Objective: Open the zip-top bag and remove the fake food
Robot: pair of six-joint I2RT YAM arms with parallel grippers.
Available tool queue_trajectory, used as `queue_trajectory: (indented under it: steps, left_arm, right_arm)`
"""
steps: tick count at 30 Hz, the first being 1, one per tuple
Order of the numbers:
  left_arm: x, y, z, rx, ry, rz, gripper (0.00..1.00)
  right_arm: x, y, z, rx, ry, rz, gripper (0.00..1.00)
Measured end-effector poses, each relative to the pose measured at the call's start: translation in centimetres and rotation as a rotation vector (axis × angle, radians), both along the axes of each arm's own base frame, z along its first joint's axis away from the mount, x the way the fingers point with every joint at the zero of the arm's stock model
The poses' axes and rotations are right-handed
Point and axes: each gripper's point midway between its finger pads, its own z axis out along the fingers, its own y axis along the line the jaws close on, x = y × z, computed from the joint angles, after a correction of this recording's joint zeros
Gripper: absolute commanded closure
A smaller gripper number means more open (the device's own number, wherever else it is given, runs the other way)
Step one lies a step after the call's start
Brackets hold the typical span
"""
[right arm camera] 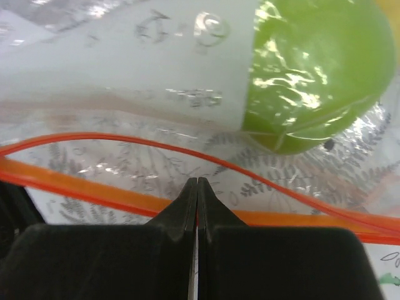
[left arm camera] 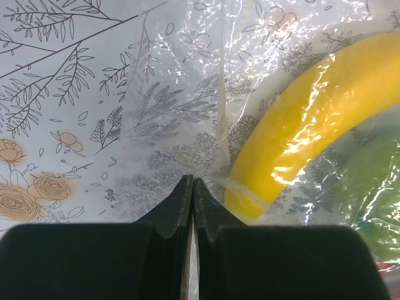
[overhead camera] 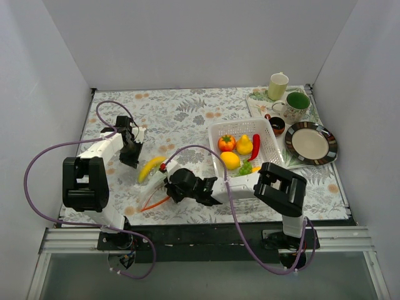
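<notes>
The clear zip-top bag lies on the floral cloth left of centre. A yellow banana and a green round fruit are inside it. My left gripper is shut on the bag's closed far end, pinching clear plastic beside the banana. My right gripper is shut in the bag's mouth, with its fingertips past the red-orange zip strip. The mouth is parted: a second thin red line arcs above the strip.
A white perforated basket to the right holds a tomato, yellow fruits, a red chili and grapes. A striped plate, two mugs and a small bowl stand at the back right. Grey walls enclose the table.
</notes>
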Motion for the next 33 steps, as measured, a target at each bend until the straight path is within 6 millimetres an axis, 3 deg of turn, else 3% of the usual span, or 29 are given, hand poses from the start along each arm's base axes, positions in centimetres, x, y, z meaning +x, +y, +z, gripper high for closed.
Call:
queue_trajectory:
  steps: [1, 2, 4, 5, 8, 20, 33]
  left_arm:
    - [0.0, 0.0, 0.0, 0.0, 0.0, 0.0, 1.0]
    - [0.0, 0.0, 0.0, 0.0, 0.0, 0.0, 1.0]
    - [0.0, 0.0, 0.0, 0.0, 0.001, -0.001, 1.0]
    - [0.0, 0.0, 0.0, 0.0, 0.002, -0.001, 1.0]
    - [-0.1, 0.0, 0.0, 0.0, 0.003, -0.004, 1.0]
    - [-1.4, 0.0, -0.9, -0.001, 0.042, -0.017, 1.0]
    - [-2.6, -0.3, -1.5, -0.019, 0.078, -0.073, 1.0]
  right_arm:
    - [0.4, -0.3, -0.7, -0.015, 0.003, -0.016, 0.99]
    - [0.8, -0.5, -1.4, -0.028, 0.006, -0.032, 0.86]
    - [1.8, -0.8, -2.2, -0.041, 0.004, -0.069, 0.5]
    - [2.2, -0.8, -2.1, -0.039, -0.005, -0.084, 0.27]
    - [3.3, -0.6, -1.5, -0.03, -0.044, -0.121, 0.17]
    - [7.6, 0.9, 2.0, 0.028, -0.259, -0.215, 0.09]
    - [10.8, 4.2, 3.2, 0.054, -0.398, -0.218, 0.07]
